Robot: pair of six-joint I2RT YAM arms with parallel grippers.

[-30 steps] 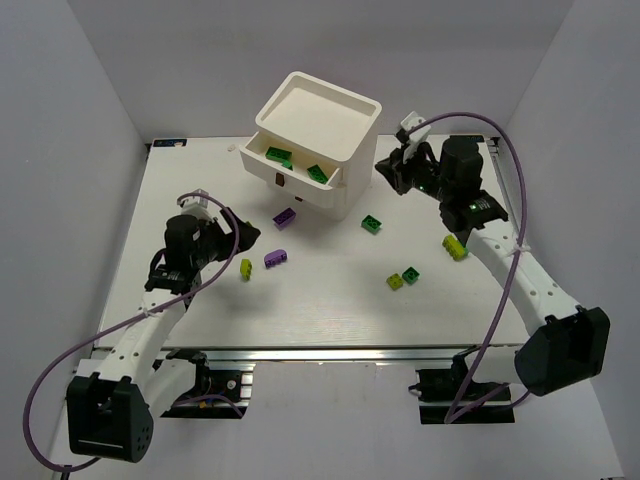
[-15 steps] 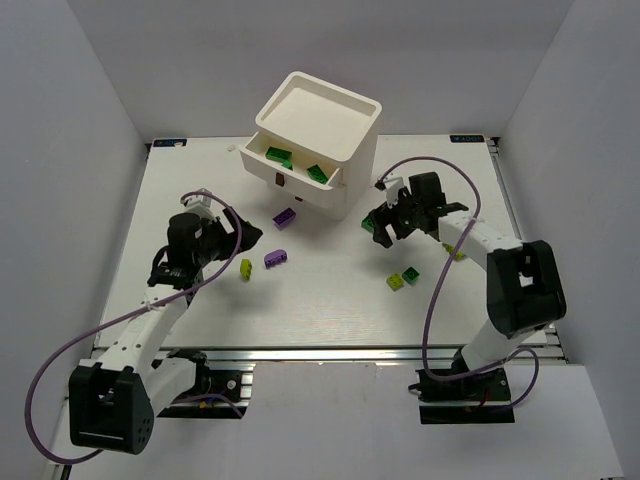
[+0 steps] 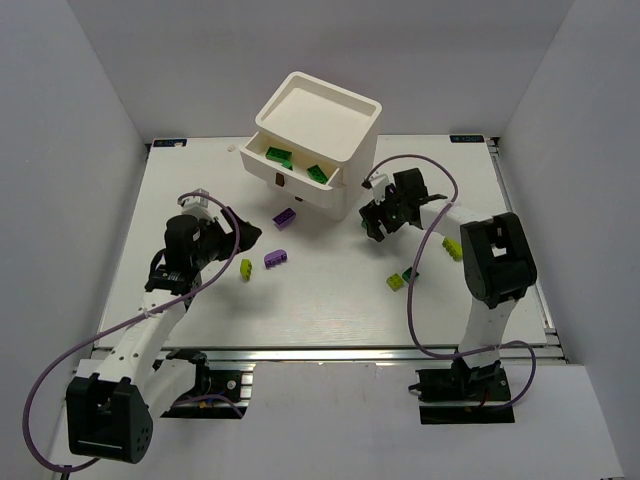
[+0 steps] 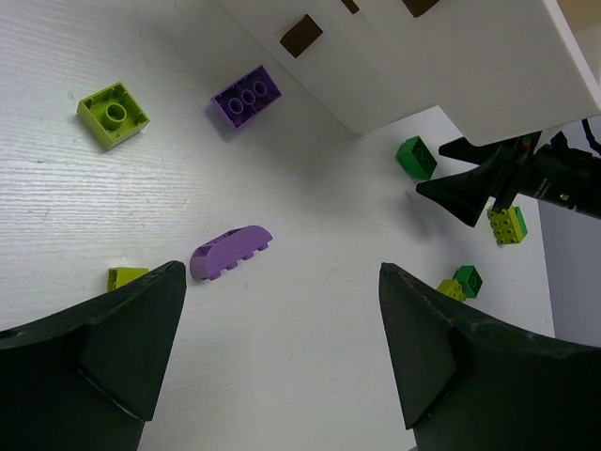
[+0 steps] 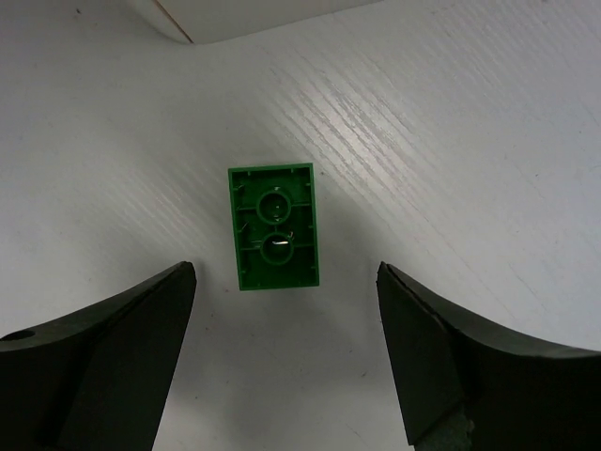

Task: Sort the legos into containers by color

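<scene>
A dark green lego (image 5: 273, 226) lies on its back, hollow underside up, flat on the white table (image 5: 488, 141). It sits just ahead of the right gripper (image 5: 285, 282), centred in the gap. The two fingers (image 5: 113, 357) stand spread wide on either side of it and touch nothing, so the grip is released. Beyond the fingertips, a little to the left in the wrist view, is the lower edge of the white drawer chest (image 3: 352, 160). Its top drawer (image 3: 300, 182) is pulled out, with dark green legos (image 3: 279, 155) inside. The left gripper (image 4: 282, 277) is likewise spread and empty, hovering above the table. A curved purple lego (image 4: 230, 252) lies just ahead of its gap, and a lime piece (image 4: 127, 277) lies beside one fingertip. Farther ahead, a purple brick (image 4: 246, 96) sits near the chest's base and a lime brick sits off to the left, away from the chest
</scene>
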